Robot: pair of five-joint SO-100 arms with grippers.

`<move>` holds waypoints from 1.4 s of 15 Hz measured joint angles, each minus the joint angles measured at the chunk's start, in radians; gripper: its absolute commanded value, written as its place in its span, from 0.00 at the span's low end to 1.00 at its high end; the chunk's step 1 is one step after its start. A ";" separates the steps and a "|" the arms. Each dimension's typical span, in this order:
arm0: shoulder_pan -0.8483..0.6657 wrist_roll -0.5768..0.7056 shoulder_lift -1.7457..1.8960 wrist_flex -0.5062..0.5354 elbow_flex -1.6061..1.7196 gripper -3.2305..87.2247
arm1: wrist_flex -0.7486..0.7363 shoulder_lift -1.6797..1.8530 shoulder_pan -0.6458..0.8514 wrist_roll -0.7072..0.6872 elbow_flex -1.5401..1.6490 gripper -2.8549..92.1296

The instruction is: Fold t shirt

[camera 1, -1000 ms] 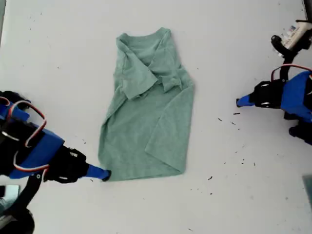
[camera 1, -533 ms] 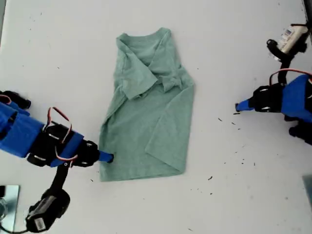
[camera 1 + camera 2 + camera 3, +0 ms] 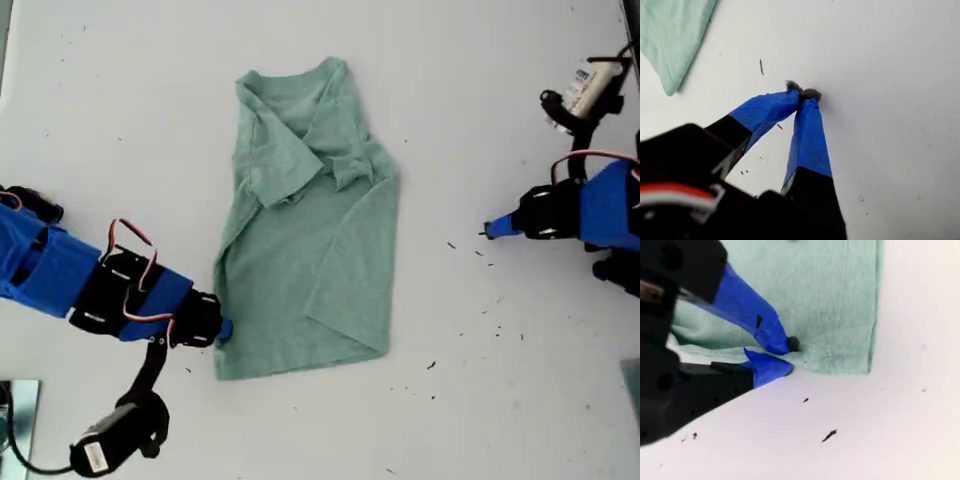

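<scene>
The t shirt (image 3: pixel 305 225) lies flat near the middle of the white table (image 3: pixel 480 90), a soft, wrinkled sage-green cloth already folded inward into a long narrow shape. Its long axis runs from the far side of the exterior view to the near side, leaning slightly, with the ribbed neckline at the far end and the hem at the near end. The sleeves are tucked over the chest, leaving rumpled ridges there; the lower body is smoother. Bare table surrounds it on every side, widest toward the exterior view's right, dotted with small dark specks.

My second gripper (image 3: pixel 785 356) is at the hem corner on the exterior view's left (image 3: pixel 222 330); its blue-taped jaws are nearly closed, the upper one over the cloth's edge and the lower one at it, pinching the hem.

My first gripper (image 3: pixel 804 95) sits well apart at the exterior view's right (image 3: pixel 492 230), tips pressed together on nothing, over bare table.
</scene>
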 measured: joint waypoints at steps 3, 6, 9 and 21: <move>0.003 -0.054 0.163 0.276 -0.069 0.03 | 0.000 0.000 -0.012 0.003 0.000 0.05; -0.018 -0.031 0.373 0.627 -0.222 0.03 | 0.000 0.000 -0.012 0.003 0.000 0.05; -0.057 0.069 0.327 0.643 -0.416 0.03 | 0.006 0.000 -0.018 0.006 0.000 0.05; -0.227 0.451 -0.321 0.540 -1.012 0.23 | 0.012 0.000 -0.058 0.040 0.000 0.05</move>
